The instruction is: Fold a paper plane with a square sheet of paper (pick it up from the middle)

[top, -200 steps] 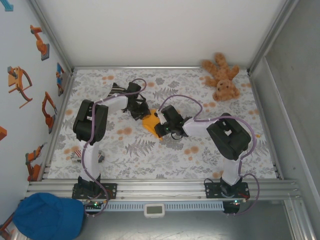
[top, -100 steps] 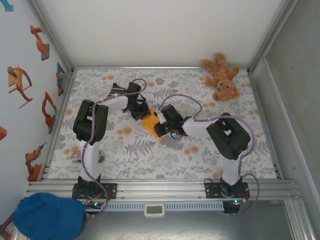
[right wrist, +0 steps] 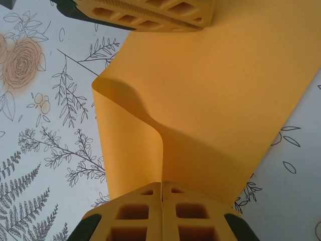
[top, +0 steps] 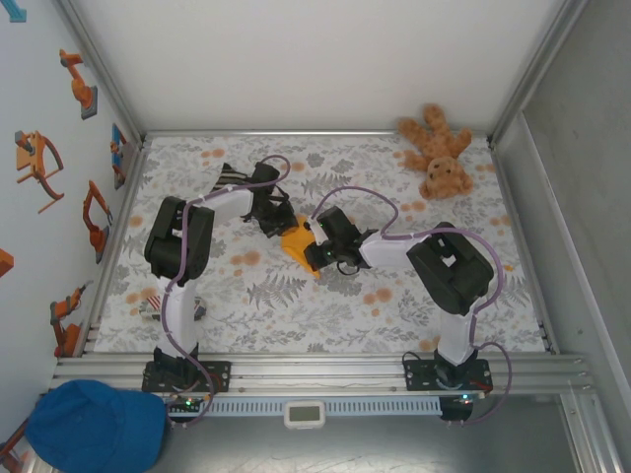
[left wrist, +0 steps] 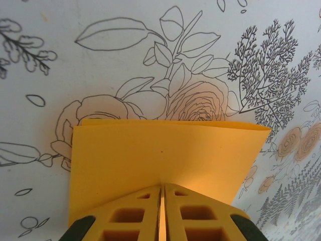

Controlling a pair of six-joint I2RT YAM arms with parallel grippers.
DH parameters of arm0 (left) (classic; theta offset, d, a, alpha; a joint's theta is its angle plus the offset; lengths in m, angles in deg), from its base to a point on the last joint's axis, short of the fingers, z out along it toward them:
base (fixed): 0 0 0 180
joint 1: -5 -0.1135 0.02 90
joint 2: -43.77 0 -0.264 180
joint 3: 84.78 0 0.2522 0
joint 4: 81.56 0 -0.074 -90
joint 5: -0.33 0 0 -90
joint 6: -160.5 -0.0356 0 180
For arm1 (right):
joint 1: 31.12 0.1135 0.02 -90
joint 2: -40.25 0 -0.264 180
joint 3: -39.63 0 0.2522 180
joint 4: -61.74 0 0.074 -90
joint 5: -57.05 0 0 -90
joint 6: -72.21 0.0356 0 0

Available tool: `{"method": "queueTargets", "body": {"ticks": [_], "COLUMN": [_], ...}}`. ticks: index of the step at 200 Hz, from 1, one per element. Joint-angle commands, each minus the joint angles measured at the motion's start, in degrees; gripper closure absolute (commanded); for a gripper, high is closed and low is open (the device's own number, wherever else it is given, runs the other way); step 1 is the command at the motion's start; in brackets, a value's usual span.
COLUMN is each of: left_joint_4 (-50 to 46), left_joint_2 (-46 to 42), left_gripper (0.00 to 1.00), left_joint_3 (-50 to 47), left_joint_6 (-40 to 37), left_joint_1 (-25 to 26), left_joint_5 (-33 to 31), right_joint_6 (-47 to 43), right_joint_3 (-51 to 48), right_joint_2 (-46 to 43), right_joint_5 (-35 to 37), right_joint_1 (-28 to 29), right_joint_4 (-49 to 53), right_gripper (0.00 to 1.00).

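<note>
Item: square sheet of paper (top: 295, 242), partly folded, at centre of table (top: 444, 296). We are pinching it twice: left gripper (left wrist: 162, 187) clamping its 11 o'clock edge, right gripper (right wrist: 161, 185) its 3 o'clock edge, likely steadying the fold.

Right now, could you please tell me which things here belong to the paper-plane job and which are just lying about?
For the job: orange sheet of paper; left claw and right claw, both shut on it.
Lying about: brown teddy bear at the far right; blue cap at the near left.
</note>
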Motion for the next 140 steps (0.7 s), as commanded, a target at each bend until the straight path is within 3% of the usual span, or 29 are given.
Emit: {"method": "queueTargets", "body": {"ticks": [1,98,140], "left_joint_4": [-2.4,-2.3,0.2], "left_joint_2": [2.3,1.3,-7.1], "left_gripper": [0.90,0.90,0.82], "left_joint_3": [-1.0,-0.5,-2.9], "left_joint_6": [-0.7,-0.5,1.9], "left_joint_1": [0.7,0.5,-1.7], "left_joint_5": [0.1,0.7,-0.4], "right_joint_6": [1.0,0.9,1.0], "right_joint_3": [0.9,1.1,0.7], "right_joint_2": [1.1,2.4,2.2], "right_joint_5": [-0.2,-0.1,0.5], "right_joint_1": [-0.4,-0.4,-0.4], "right_joint_4": [0.9,1.9,2.6], "right_gripper": [1.00,1.00,1.00]}}
